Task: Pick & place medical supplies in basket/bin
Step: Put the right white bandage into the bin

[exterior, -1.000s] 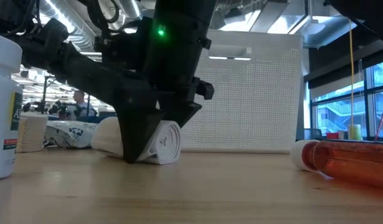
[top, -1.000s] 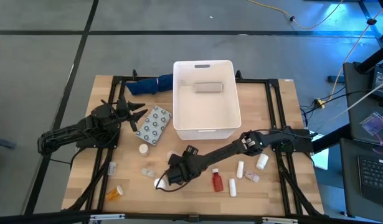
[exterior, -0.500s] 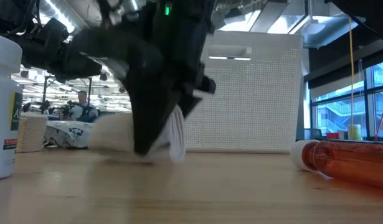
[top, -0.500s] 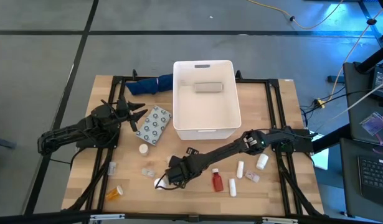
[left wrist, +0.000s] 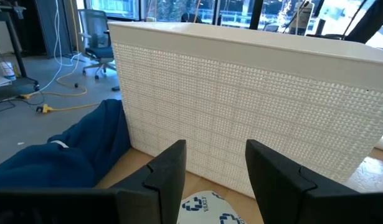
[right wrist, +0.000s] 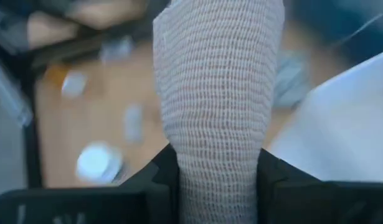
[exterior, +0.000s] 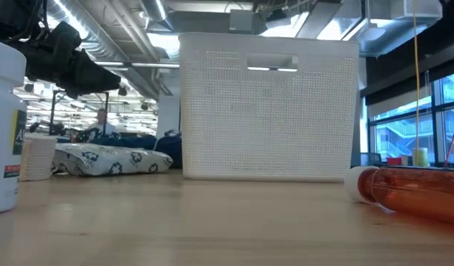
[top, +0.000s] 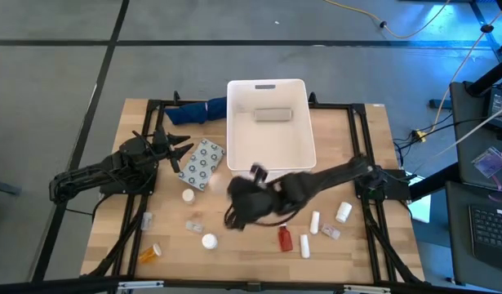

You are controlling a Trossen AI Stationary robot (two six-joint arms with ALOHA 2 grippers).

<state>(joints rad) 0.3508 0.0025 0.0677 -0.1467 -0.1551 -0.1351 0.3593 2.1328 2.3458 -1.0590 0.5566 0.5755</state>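
Note:
My right gripper [top: 241,202] hangs blurred above the table just near the white bin [top: 267,167], shut on a beige gauze roll [right wrist: 219,74]. It is raised out of the low view. My left gripper [top: 184,151] waits open by the table's left, over the grey blister pack [top: 203,163]; in the left wrist view its fingers [left wrist: 216,162] face the bin's wall [left wrist: 253,93]. A grey pack [top: 273,114] lies in the bin. Bottles and tubes lie on the wood: red bottle [top: 285,238], white tubes [top: 315,220], orange bottle [top: 150,253]. My right gripper pinches the gauze roll between its two fingers [right wrist: 159,171], which sit on opposite sides of the roll's near end [right wrist: 216,158]. The roll sticks out forward past the fingertips, along the fingers. It is lifted clear of the table; the low view shows nothing of it on the wood.
A dark blue cloth [top: 197,110] lies at the far edge left of the bin. A white cap [top: 209,241], a small white bottle [top: 188,196] and another [top: 343,212] lie on the near half. The low view shows a white bottle [exterior: 1,125] close by and a red bottle [exterior: 411,192].
My right gripper has risen off the table with the gauze roll and swung toward the far edge, to just near the bin, leaving the low view. The roll, which lay on the wood a second ago, is lifted clear.

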